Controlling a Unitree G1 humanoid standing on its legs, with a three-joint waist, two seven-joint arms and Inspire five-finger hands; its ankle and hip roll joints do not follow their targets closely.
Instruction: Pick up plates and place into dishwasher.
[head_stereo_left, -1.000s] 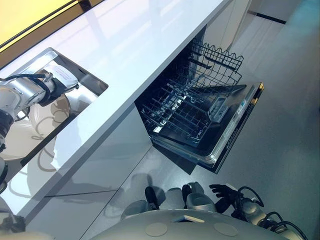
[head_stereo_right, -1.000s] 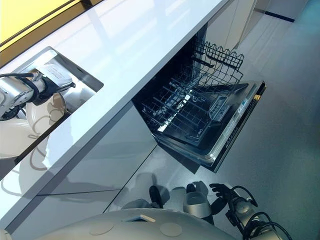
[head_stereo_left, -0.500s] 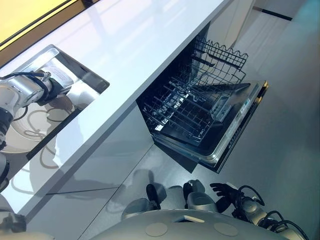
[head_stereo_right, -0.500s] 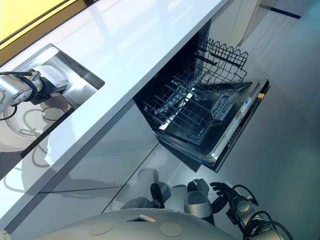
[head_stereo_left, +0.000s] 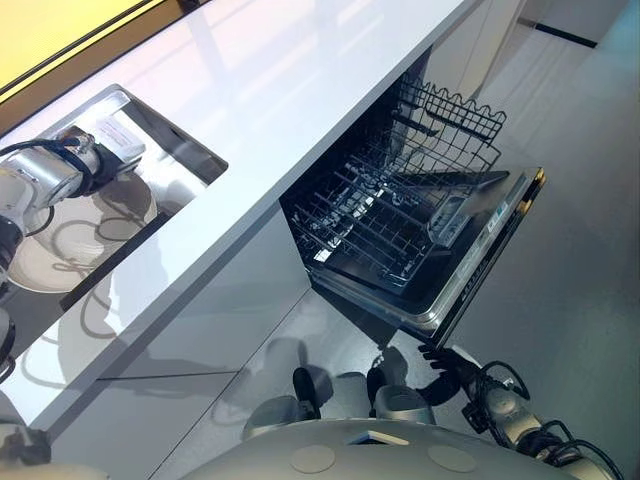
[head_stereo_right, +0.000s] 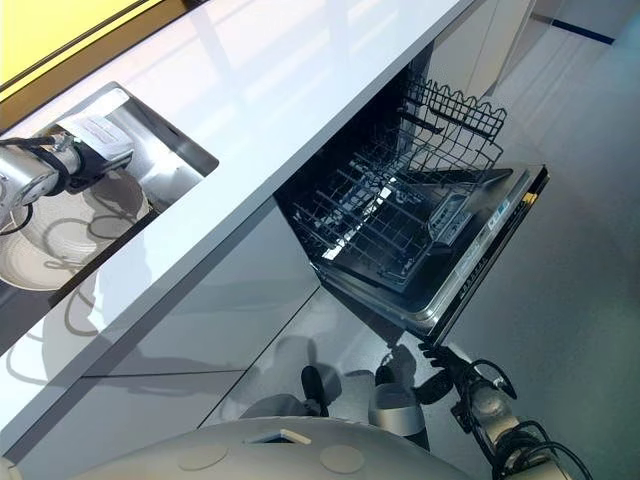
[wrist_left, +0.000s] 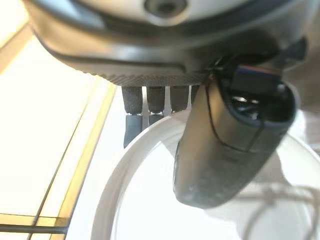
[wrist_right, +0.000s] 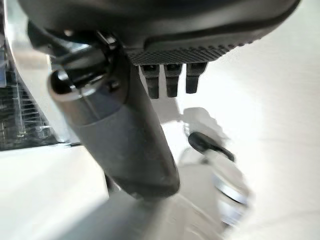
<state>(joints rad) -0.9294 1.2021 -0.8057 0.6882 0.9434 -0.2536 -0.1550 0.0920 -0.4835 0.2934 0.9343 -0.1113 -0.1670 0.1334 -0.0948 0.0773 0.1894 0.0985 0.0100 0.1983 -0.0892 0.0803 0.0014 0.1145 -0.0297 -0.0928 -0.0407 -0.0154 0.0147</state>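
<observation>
Sink (head_stereo_left: 190, 150): recessed in the white table (head_stereo_left: 300, 70), holding a white plate (head_stereo_left: 85, 235) partly hidden by the table's near edge. Left hand (wrist_left: 220, 145): in the sink over the plate; fingers (wrist_left: 132, 125) reached past the plate's rim, thumb on its face, pinching it. Dishwasher (head_stereo_left: 470, 260): below the table, door dropped open, wire rack (head_stereo_left: 370, 215) drawn out. Right hand (head_stereo_left: 445, 360): low beside the door's edge, over open floor (head_stereo_left: 580, 250), fingers loosely straight, holding nothing.
</observation>
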